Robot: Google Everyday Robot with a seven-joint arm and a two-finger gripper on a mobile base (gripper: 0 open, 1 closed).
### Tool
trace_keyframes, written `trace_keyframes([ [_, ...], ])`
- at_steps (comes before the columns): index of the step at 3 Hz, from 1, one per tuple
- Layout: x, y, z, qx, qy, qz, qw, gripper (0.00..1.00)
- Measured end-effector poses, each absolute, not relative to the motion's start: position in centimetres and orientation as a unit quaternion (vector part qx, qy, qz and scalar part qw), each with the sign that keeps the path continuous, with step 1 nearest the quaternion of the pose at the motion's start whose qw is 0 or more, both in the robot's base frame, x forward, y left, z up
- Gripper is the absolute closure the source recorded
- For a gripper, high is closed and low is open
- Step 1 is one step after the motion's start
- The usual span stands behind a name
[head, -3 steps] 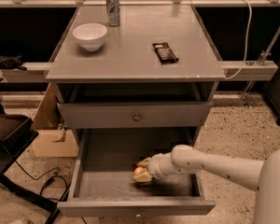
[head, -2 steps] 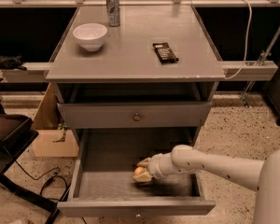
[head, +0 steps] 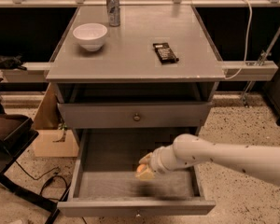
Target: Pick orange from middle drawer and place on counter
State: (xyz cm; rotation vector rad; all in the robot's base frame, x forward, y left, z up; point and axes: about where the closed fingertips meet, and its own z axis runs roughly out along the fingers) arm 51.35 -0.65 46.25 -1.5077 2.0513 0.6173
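The middle drawer (head: 107,160) is pulled open below the counter (head: 130,45), showing its dark liner floor. My gripper (head: 145,167) reaches in from the right on a white arm and sits over the drawer's middle. It is shut on the orange (head: 140,169), a small orange fruit showing between the pale fingers. The orange is held slightly above the liner, with a shadow under it. Part of the fruit is hidden by the fingers.
On the counter stand a white bowl (head: 89,35), a metal can (head: 113,3) and a black snack bar (head: 164,52). A closed drawer front with a round knob (head: 136,117) sits above the open drawer. A cardboard box (head: 49,134) and a black chair (head: 7,129) stand at the left.
My gripper with the orange has risen a little off the drawer floor and shifted slightly right. The drawer and the counter objects have not moved.
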Motion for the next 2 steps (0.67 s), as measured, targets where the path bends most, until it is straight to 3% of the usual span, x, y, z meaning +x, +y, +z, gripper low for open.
trace_keyframes([
  [1,49.9,-1.7,54.8,-0.574,0.751,0.217,0.244,1.0],
  [2,52.3,-4.2,71.1,-0.571,0.755,0.174,0.272,1.0],
])
